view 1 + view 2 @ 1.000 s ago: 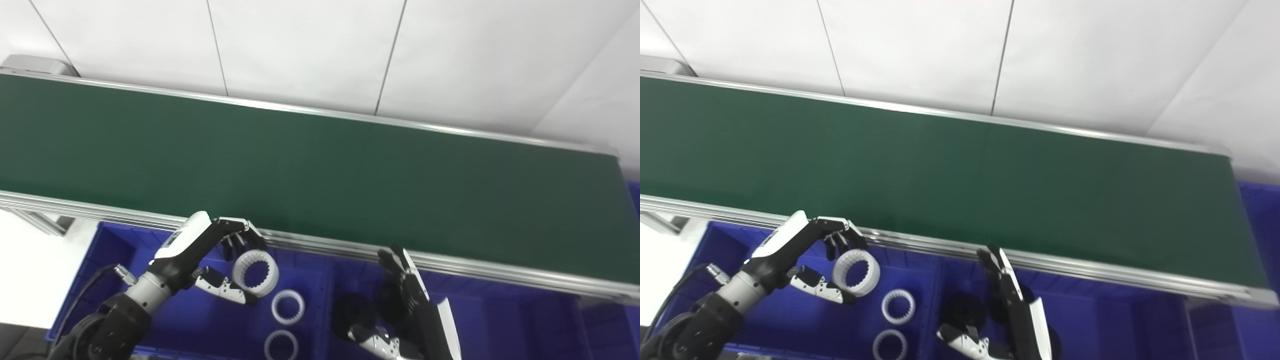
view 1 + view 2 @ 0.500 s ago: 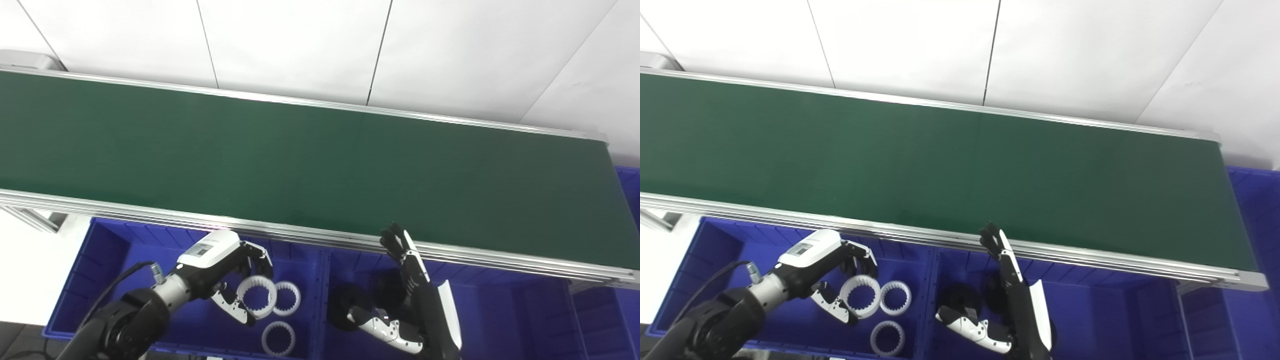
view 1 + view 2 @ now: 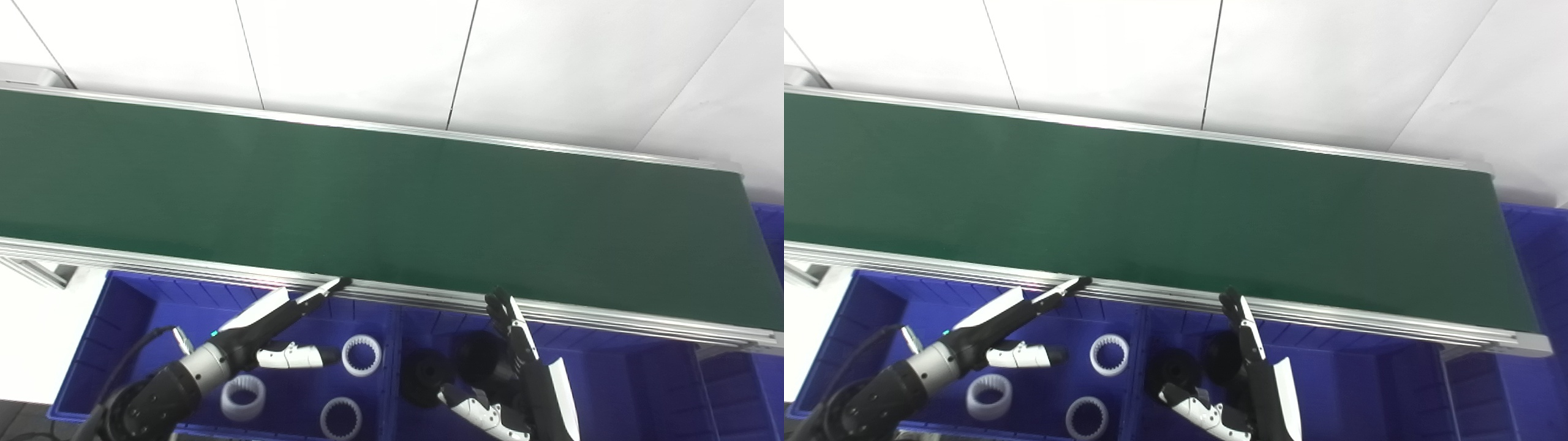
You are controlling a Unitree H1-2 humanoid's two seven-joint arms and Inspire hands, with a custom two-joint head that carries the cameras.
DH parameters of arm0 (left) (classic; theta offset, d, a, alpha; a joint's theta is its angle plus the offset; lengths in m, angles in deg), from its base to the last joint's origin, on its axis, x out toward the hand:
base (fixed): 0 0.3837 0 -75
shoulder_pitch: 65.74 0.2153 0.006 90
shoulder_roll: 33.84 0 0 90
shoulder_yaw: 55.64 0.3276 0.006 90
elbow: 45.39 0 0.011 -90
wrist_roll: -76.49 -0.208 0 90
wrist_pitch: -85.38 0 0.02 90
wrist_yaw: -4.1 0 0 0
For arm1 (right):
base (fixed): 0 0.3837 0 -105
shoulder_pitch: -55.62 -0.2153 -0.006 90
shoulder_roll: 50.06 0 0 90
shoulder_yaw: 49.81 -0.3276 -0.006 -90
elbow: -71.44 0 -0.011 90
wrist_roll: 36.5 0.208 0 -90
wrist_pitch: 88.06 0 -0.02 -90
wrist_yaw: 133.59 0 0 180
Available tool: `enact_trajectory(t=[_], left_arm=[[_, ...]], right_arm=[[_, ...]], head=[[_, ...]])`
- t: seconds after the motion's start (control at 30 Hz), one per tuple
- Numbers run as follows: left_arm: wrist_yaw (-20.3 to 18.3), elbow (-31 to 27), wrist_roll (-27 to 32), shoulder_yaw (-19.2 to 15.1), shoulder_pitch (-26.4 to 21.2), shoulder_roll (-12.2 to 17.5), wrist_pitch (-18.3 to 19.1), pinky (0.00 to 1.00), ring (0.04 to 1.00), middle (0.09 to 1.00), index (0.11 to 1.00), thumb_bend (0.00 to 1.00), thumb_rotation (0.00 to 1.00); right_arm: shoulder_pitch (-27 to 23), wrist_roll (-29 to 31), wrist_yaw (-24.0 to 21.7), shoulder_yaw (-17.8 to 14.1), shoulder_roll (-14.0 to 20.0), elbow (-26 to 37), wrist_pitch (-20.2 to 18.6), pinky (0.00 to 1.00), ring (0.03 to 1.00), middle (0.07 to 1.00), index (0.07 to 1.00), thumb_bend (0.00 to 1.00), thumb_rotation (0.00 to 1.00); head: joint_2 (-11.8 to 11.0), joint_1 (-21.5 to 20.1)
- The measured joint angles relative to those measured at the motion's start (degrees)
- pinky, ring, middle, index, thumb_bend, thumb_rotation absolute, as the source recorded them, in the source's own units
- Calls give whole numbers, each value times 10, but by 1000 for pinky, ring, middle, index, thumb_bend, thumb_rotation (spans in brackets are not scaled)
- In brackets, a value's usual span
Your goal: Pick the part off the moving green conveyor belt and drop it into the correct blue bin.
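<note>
The green conveyor belt [image 3: 380, 196] runs across the view with no part on it. My left hand [image 3: 278, 327] is open and empty over the left blue bin [image 3: 122, 312], fingers stretched toward the belt's near rail. A white toothed ring [image 3: 243, 397] lies in that bin below the hand, with two more white rings [image 3: 361, 355] [image 3: 342, 418] beside it. My right hand [image 3: 514, 373] is open and empty over the middle blue bin [image 3: 618, 392], fingers pointing up at the rail. Black round parts [image 3: 427, 386] lie in that bin.
The belt's silver near rail [image 3: 429, 300] runs just above both bins. Another blue bin [image 3: 1537, 257] stands at the belt's right end. A white wall is behind the belt. A white surface [image 3: 30, 331] lies left of the bins.
My left hand has opened and let go of the white ring, which now lies in the left bin. The hand's fingers have stretched out toward the rail. The right hand has barely moved.
</note>
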Motion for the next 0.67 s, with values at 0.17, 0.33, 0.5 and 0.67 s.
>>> enact_trajectory(t=[0.17, 0.33, 0.5, 0.67], left_arm=[[-22, 41, 110, 2, 9, -11, -80, 1000, 1000, 1000, 1000, 736, 895], [-39, 85, 152, 5, 8, -11, -141, 1000, 1000, 1000, 1000, 727, 858], [-55, 121, 162, 7, -5, -11, -172, 1000, 1000, 1000, 1000, 700, 816], [-56, 140, 168, 7, -9, -10, -199, 1000, 1000, 1000, 1000, 696, 779]], right_arm=[[8, -8, 0, 5, 0, 10, -4, 776, 880, 924, 965, 840, 450], [18, -18, 0, 8, 0, 9, -13, 882, 929, 944, 978, 842, 461], [22, -27, 1, 9, -1, -1, -13, 846, 914, 936, 976, 846, 465], [22, -19, 3, 10, -9, -11, -13, 804, 892, 925, 968, 836, 439]], head=[[0, -13], [1, -28], [-1, -25], [-3, -25]])
